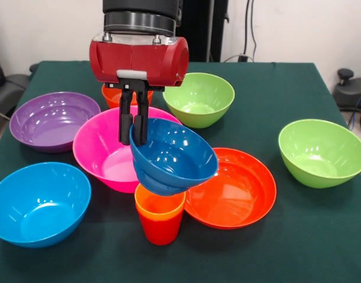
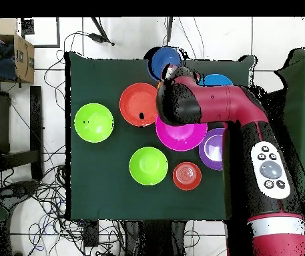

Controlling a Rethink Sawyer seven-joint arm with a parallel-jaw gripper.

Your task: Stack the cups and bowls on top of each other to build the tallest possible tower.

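My gripper is shut on the rim of the small blue bowl, one finger inside and one outside. The bowl hangs tilted, its base at the mouth of the orange cup, which is nested in the red cup. I cannot tell whether the bowl rests on the cup. In the overhead view the blue bowl shows beyond my arm, which hides the fingers and the cups.
The large pink bowl lies just behind the cups, and the large orange-red bowl beside them. The purple and light blue bowls sit left. Two lime green bowls sit right. The small orange-red bowl lies behind the gripper.
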